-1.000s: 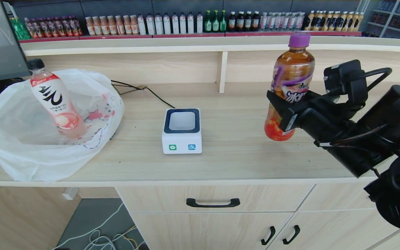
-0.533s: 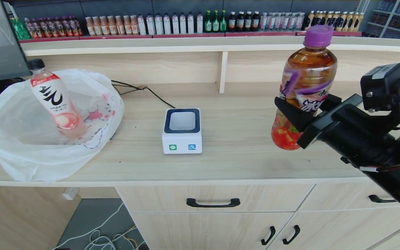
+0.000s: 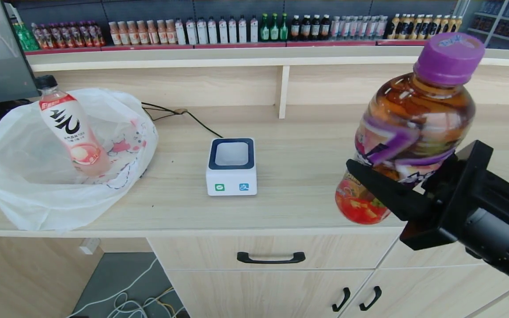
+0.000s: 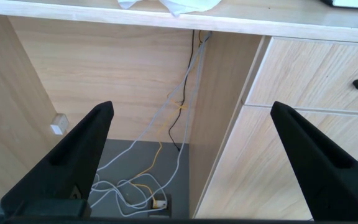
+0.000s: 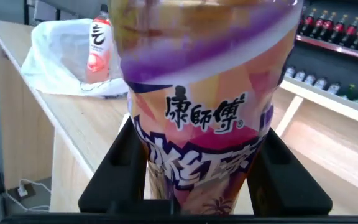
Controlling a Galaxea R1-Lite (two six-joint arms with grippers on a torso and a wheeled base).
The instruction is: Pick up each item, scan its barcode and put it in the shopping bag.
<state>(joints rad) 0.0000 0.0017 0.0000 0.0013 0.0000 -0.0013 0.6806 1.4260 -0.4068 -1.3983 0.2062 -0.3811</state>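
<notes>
The left wrist view has the left gripper (image 4: 191, 112) low before the cabinet (image 4: 303, 93), black jaws spread. Near right, the right gripper (image 3: 391, 185) pinches a glossy purple-capped tea bottle (image 3: 413, 128) above the wooden counter (image 3: 298, 185) edge. Farther left: boxy white scanner (image 3: 231, 165), then crinkly shopping bag (image 3: 24, 194) holding a pink bottle (image 3: 71, 128).

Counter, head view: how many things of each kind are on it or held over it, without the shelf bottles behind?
Shopping bag: 1
Drink bottles: 2 (pink bottle in the bag, purple-capped bottle in the right gripper)
Barcode scanner: 1
Total: 4
</notes>
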